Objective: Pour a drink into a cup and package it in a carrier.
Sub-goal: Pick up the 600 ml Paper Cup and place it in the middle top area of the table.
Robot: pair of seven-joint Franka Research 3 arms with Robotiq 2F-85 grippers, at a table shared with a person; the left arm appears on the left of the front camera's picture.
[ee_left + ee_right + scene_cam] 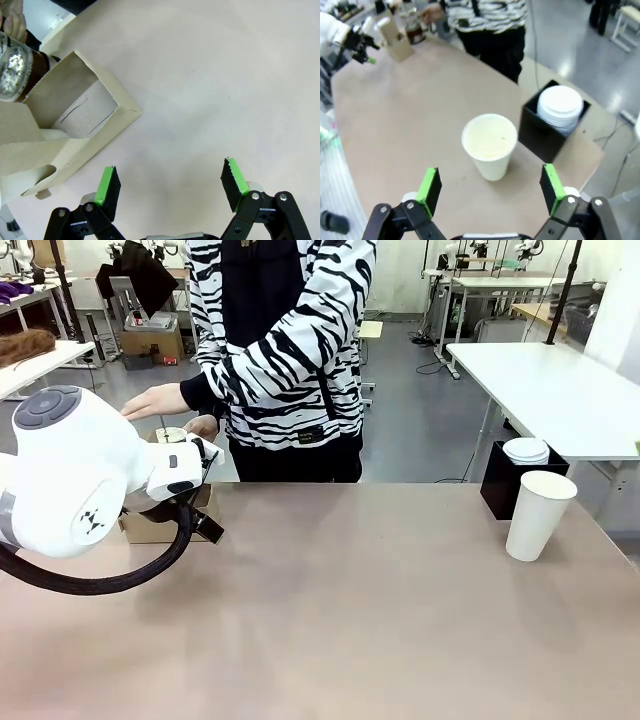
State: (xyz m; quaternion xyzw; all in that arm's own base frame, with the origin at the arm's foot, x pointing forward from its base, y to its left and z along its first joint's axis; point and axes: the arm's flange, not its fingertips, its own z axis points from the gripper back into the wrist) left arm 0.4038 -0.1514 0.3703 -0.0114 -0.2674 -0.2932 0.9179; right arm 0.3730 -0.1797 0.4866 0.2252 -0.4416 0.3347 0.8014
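The brown cardboard carrier point(75, 125) stands at the table's far left, its handle and a round hole facing my left gripper point(171, 184), which hovers open just beside it over bare table. Behind the carrier is the glass vessel with the dark drink point(17, 70), and a person's hand point(12, 20) is at its top. In the front view my left arm point(80, 475) hides most of the carrier point(145, 528). A white paper cup point(489, 145) stands upright and empty at the far right, below my open right gripper point(490, 189); this cup point(538, 515) is near the table's right edge.
A black square box point(547, 132) holding a stack of white lids point(560, 106) sits just behind the cup at the table's corner. The person in a striped top point(290, 350) stands at the far side, both hands near the vessel. The table's middle point(360, 590) is bare.
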